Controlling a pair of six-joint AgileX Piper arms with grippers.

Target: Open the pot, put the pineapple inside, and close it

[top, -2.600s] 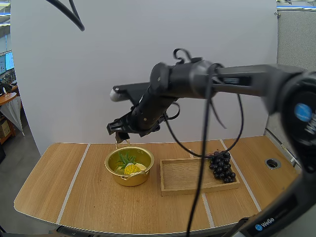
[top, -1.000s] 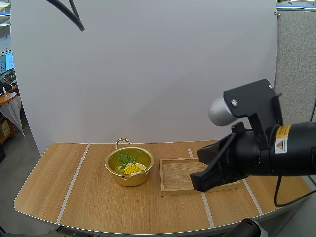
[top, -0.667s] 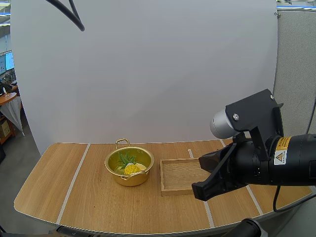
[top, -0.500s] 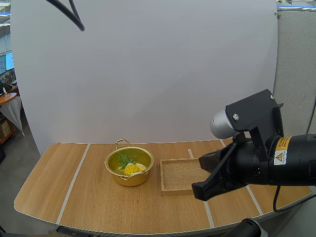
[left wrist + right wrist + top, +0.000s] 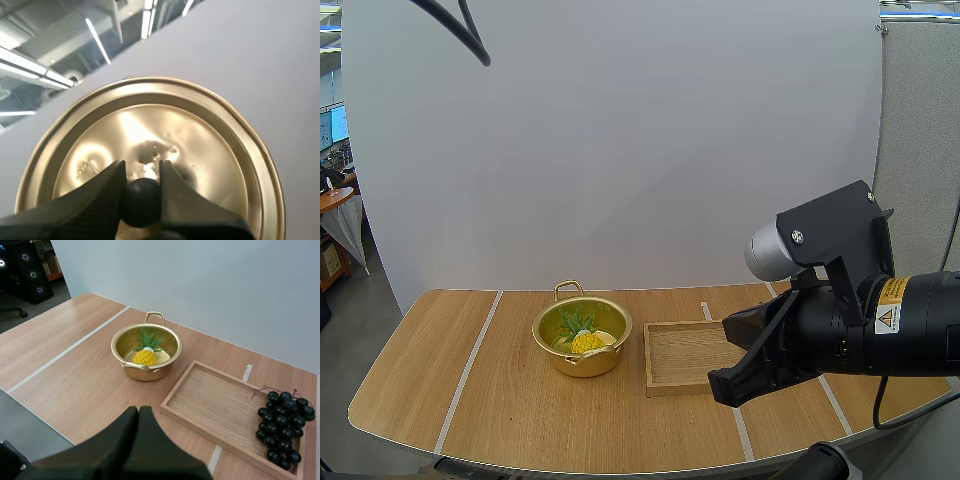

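Two ribbed black fingers of the left end effector [image 5: 141, 170] pinch the round black knob [image 5: 142, 196] of the lid [image 5: 200, 145]. The lid is a shallow brass-coloured metal disc with a stepped, ringed rim and a shiny, faintly dented face.

The right end effector [image 5: 139, 412] has its fingers pressed together into one dark wedge, gripping nothing. In the high view it [image 5: 725, 383] hangs over the near right part of the wood-grain tabletop [image 5: 470, 400], which is crossed by pale stripes. Its arm carries a yellow warning label [image 5: 890, 292] with a triangle sign, but the writing cannot be read.

The golden pot [image 5: 146, 352] stands uncovered. It is round with looped handles, and the yellow, scaly pineapple [image 5: 145, 356] with green leaves lies inside it. At the pot's 3 o'clock, just beside it, sits a rectangular wooden tray [image 5: 220, 410] with low walls. A bunch of grapes [image 5: 282, 425], glossy and dark, rests at the tray's end away from the pot.
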